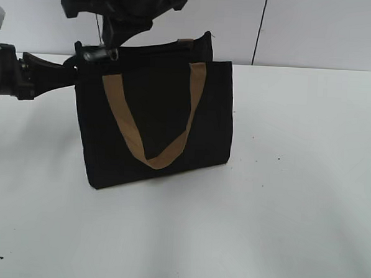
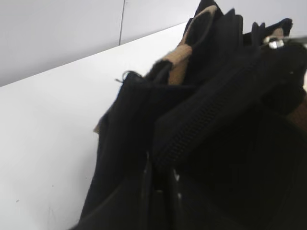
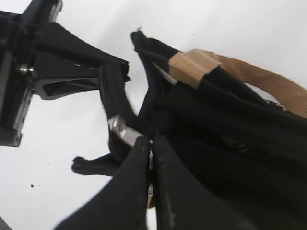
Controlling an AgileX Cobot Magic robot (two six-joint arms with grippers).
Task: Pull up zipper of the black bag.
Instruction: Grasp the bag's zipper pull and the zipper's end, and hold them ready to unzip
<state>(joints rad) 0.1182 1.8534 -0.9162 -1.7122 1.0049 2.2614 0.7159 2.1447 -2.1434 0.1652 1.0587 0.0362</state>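
Note:
The black bag (image 1: pixel 155 119) stands upright on the white table, its tan handle (image 1: pixel 150 153) hanging down the front. My left gripper (image 1: pixel 76 63) reaches in from the left and is shut on the bag's top left corner fabric; in the left wrist view its jaws (image 2: pixel 160 179) pinch black cloth beside the zip line (image 2: pixel 216 110). My right gripper (image 1: pixel 109 48) comes down from above at the same corner, and its jaws (image 3: pixel 151 143) are shut on the silver zipper pull (image 3: pixel 121 129). The zipper pull also shows in the exterior view (image 1: pixel 99 55) and in the left wrist view (image 2: pixel 276 43).
The white table (image 1: pixel 295 182) spreads to the right of and in front of the bag. A pale wall with a dark vertical seam (image 1: pixel 259 31) stands close behind. The left arm's black body (image 3: pixel 29 72) lies beside the bag's end.

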